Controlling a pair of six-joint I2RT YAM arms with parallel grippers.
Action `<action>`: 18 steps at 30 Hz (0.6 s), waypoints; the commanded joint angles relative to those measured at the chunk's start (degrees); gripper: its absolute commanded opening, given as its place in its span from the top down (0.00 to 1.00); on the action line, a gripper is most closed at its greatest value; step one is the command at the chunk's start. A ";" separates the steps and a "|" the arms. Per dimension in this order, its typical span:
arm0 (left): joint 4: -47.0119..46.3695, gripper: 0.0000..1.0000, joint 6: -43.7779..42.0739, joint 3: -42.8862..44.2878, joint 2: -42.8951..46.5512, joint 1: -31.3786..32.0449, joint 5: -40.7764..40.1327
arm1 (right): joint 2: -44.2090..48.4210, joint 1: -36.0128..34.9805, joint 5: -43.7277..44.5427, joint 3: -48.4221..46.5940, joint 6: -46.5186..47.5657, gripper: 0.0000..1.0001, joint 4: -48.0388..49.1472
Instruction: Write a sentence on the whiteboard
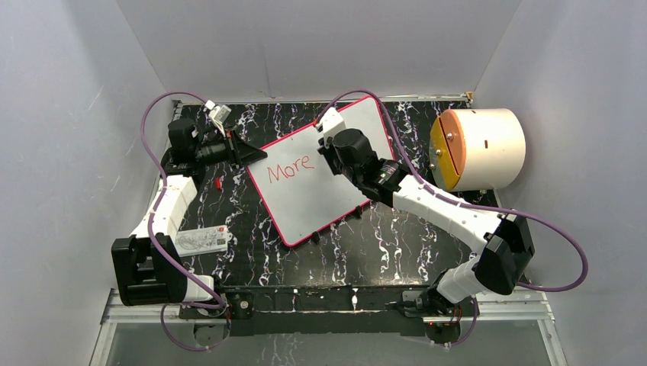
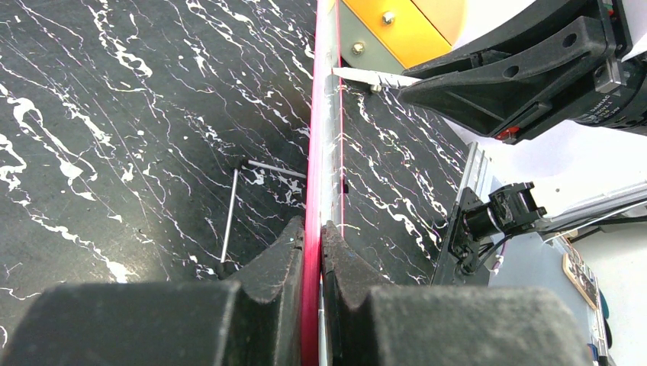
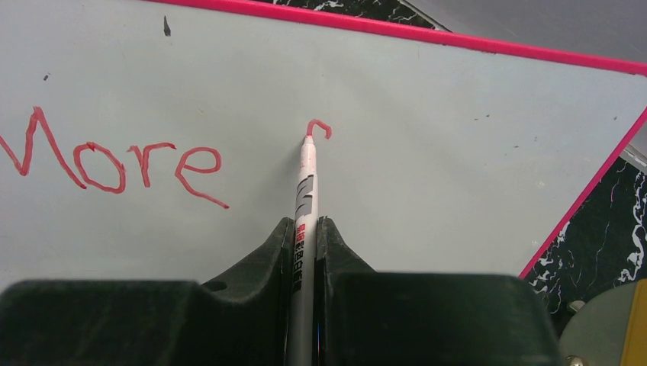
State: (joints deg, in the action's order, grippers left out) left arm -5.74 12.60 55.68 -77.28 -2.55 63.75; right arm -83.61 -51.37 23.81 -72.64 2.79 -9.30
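Note:
The whiteboard [image 1: 320, 179], white with a red-pink rim, stands propped up at a slant on the black marbled table. Red handwriting on it reads "More" [image 1: 290, 165], followed by a small red hook [image 3: 319, 126] of a new letter. My right gripper [image 3: 305, 229] is shut on a white marker [image 3: 307, 191], whose red tip touches the board at that hook. My left gripper [image 2: 313, 232] is shut on the whiteboard's left rim [image 2: 313, 183], seen edge-on in the left wrist view. In the top view the right gripper [image 1: 339, 152] hovers over the board's upper middle.
A white cylinder with an orange face [image 1: 477, 149] stands at the back right. A small white printed card [image 1: 202, 240] lies by the left arm. A small red object [image 1: 219, 183] lies left of the board. The thin metal legs of the whiteboard's stand rest on the table.

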 commanded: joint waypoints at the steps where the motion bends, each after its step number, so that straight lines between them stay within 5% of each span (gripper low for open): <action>1: 7.12 1.00 -3.19 -1.81 -2.18 1.76 -1.77 | 0.33 0.24 -0.54 -1.12 -1.18 1.00 -2.43; 18: 7.11 1.00 -3.17 -1.80 -2.17 1.76 -1.70 | 1.43 0.26 -2.77 -0.24 -2.35 1.00 -8.41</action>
State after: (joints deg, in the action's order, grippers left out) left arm -5.58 12.62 55.68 -77.38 -2.55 63.66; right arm -83.35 -51.37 23.16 -72.64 1.26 -15.94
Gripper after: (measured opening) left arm 0.079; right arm 0.195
